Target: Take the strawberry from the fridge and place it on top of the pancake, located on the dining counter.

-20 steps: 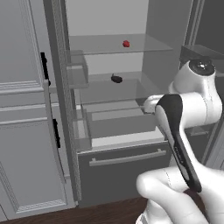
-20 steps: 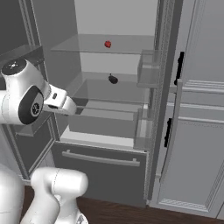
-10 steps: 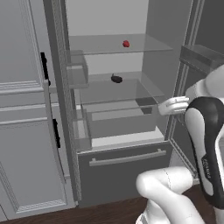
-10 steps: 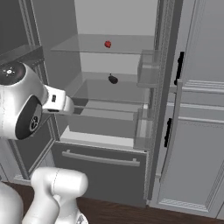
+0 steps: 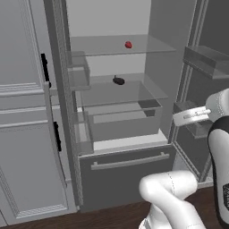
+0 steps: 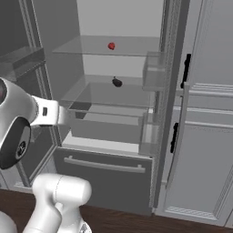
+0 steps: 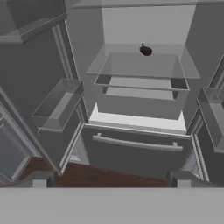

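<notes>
The pincer point(image 7: 110, 180) is standing with its two pale fingertips point(image 7: 38, 180) spread wide and nothing between them, hanging over a strip of dark wooden floor point(image 7: 87, 175) in front of the fridge point(image 5: 134, 170), whose two doors are standing open. Directly ahead of the pincer and closest to it, the dark bottom drawer point(image 7: 138, 151) is sitting closed, its long grey bar handle point(image 7: 138, 143) running across the front. Just beyond and above the drawer, a pale crisper bin point(image 7: 140, 103) is resting on the white interior floor of the compartment. To either side of the pincer, the open doors are carrying clear door bins point(image 7: 59, 105). Farther ahead, a glass shelf point(image 7: 142, 65) is covering the crisper, and a small dark oblong vegetable point(image 7: 145, 50) is lying near the back of it. Farthest from the pincer and highest, the strawberry point(image 5: 128, 44) is sitting on the top glass shelf point(image 5: 116, 44), well apart from the fingertips and above the dark vegetable; in the right base view it is showing as a tiny red spot point(image 6: 111, 45) near the pale rear wall. Beside the fridge, light grey panelled cabinets point(image 5: 22, 134) with black handles point(image 5: 57, 134) are lining the room.
</notes>
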Robot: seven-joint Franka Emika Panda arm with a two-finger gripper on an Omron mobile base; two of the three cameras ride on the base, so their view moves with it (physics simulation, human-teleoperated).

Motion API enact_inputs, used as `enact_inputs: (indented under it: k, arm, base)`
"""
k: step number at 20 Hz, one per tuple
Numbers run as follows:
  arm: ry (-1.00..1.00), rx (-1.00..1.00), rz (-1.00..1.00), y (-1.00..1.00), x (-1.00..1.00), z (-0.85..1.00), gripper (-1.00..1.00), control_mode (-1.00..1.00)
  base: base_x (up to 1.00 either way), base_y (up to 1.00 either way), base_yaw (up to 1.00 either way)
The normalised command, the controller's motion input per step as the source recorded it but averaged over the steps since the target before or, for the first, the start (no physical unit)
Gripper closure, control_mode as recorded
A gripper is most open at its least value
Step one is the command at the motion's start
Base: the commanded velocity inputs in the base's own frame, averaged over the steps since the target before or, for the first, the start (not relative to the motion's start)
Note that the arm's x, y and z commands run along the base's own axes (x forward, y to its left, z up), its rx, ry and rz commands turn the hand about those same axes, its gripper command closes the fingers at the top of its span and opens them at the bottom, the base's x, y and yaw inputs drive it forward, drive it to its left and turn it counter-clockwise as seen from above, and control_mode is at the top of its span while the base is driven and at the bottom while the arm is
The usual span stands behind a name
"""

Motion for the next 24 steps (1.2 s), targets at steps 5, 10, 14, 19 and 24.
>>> enact_inputs:
  k: [5, 10, 14, 19, 24]
  arm:
    - [0.00, 0.00, 0.00, 0.00, 0.00, 0.00, -1.00, 1.00]
    - [0.00, 0.00, 0.00, 0.00, 0.00, 0.00, -1.00, 1.00]
    - [0.00, 0.00, 0.00, 0.00, 0.00, 0.00, -1.00, 1.00]
    - [0.00, 0.00, 0.00, 0.00, 0.00, 0.00, -1.00, 1.00]
    - [0.07, 0.00, 0.00, -0.03, 0.26, 0.49, -1.00, -1.00]
  base:
    - [0.55, -0.02, -0.04]
    - [0.96, -0.04, 0.00]
    - [1.00, -0.14, 0.00]
    - [1.00, -0.09, 0.00]
    - [0.19, -0.02, 0.00]
